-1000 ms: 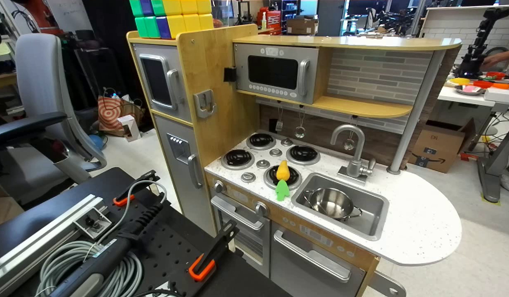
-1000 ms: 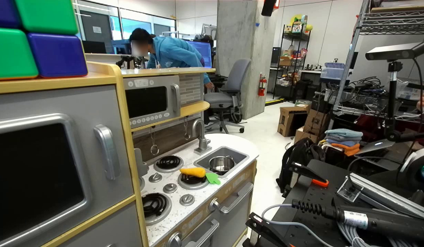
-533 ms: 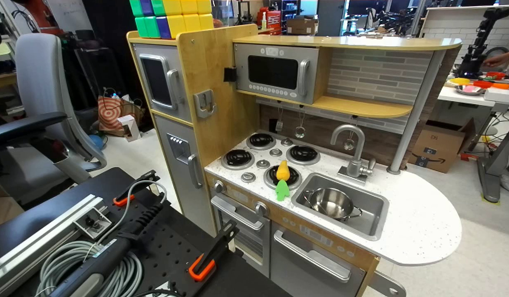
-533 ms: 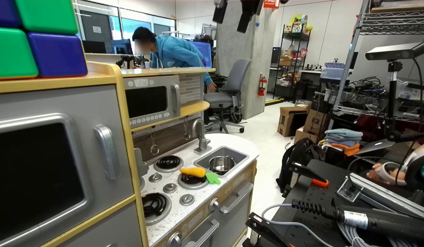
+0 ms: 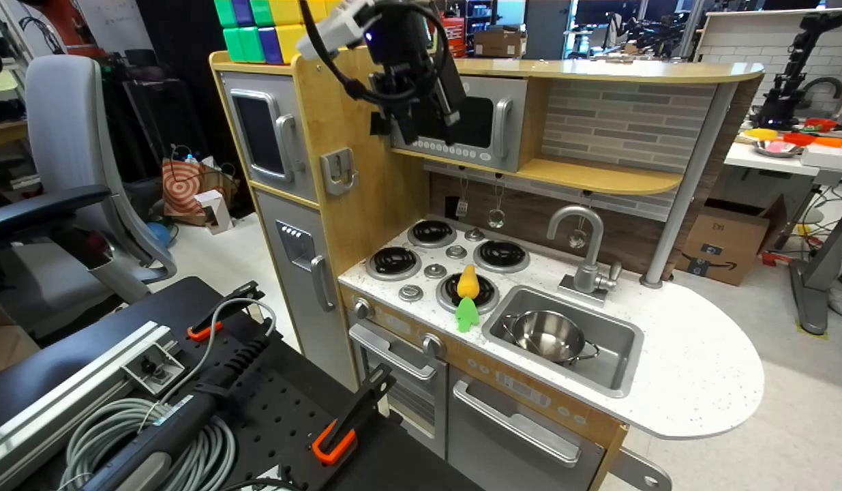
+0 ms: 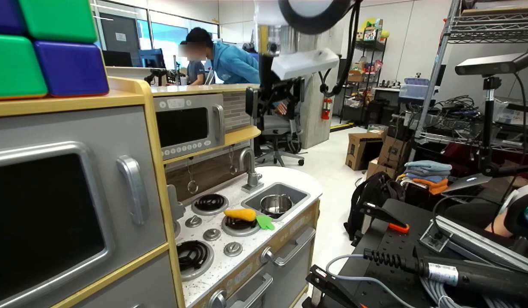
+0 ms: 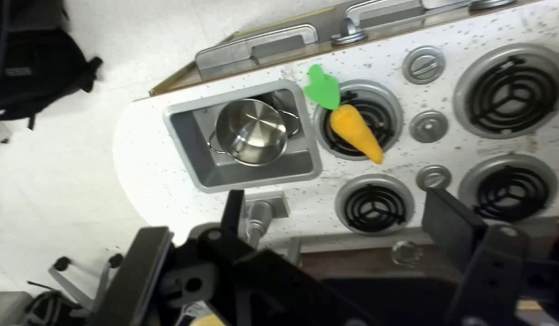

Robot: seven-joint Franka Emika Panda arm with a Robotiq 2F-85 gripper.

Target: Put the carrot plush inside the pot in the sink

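Observation:
The carrot plush [image 5: 468, 282] lies across the burner nearest the sink, orange body on the coil and green leaf toward the counter's front edge. It also shows in an exterior view [image 6: 241, 214] and in the wrist view [image 7: 354, 131]. The steel pot [image 5: 547, 334] stands upright inside the silver sink [image 5: 622, 365], and its inside looks bare. The pot shows too in the wrist view [image 7: 251, 132], inside the sink [image 7: 182, 131]. My gripper [image 7: 336, 201] is open with nothing between its fingers. It hangs high above the counter in both exterior views [image 5: 427, 133] [image 6: 272, 112], apart from the plush.
The faucet [image 5: 584, 245] rises behind the sink. The microwave [image 5: 455, 119] and wooden shelf [image 5: 605, 176] overhang the back of the counter. A tall cabinet [image 5: 359, 123] stands beside the burners. A black table [image 5: 277, 402] with clamps and cable is in front.
The arm and open gripper have come down into both exterior views from above. The carrot plush and pot have not moved. A person in the background has shifted.

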